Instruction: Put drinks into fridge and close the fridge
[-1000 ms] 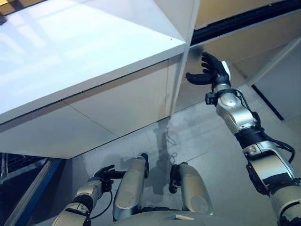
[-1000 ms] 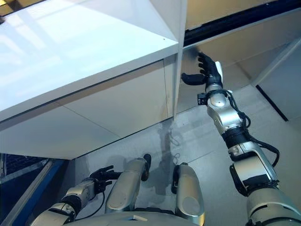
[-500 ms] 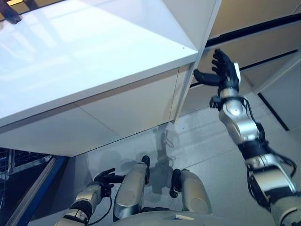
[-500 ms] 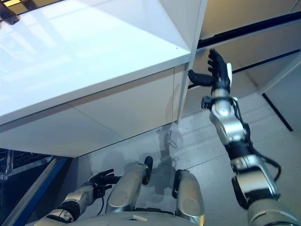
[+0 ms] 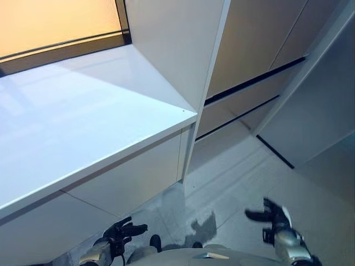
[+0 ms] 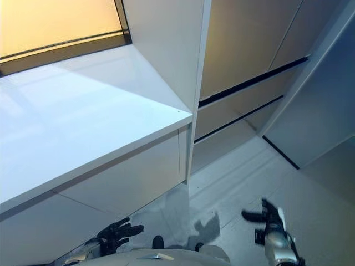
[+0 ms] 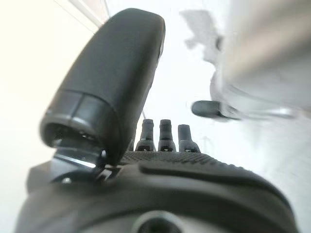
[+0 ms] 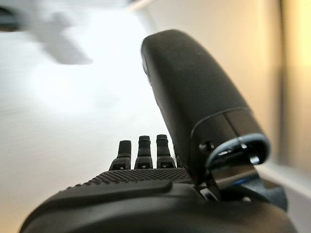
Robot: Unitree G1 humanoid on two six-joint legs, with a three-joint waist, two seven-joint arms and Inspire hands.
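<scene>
A tall white panel (image 5: 177, 50) with a thin front edge stands upright at the end of a white counter (image 5: 83, 122); I cannot tell whether it belongs to the fridge. My right hand (image 5: 273, 214) hangs low over the grey floor, well below and to the right of the panel, open and empty with straight fingers (image 8: 146, 150). My left hand (image 5: 119, 234) is low beside the counter's base, open and empty, its fingers (image 7: 160, 133) spread.
Beige cabinet fronts (image 5: 255, 39) with dark horizontal gaps fill the wall right of the panel. A grey-white wall panel (image 5: 321, 111) stands at the far right. The pale tiled floor (image 5: 233, 172) lies between them. A dark-framed window strip (image 5: 61, 47) runs behind the counter.
My right arm has dropped from the white panel's edge to low over the floor. The whole view has shifted, so the camera has moved. The left hand stays low.
</scene>
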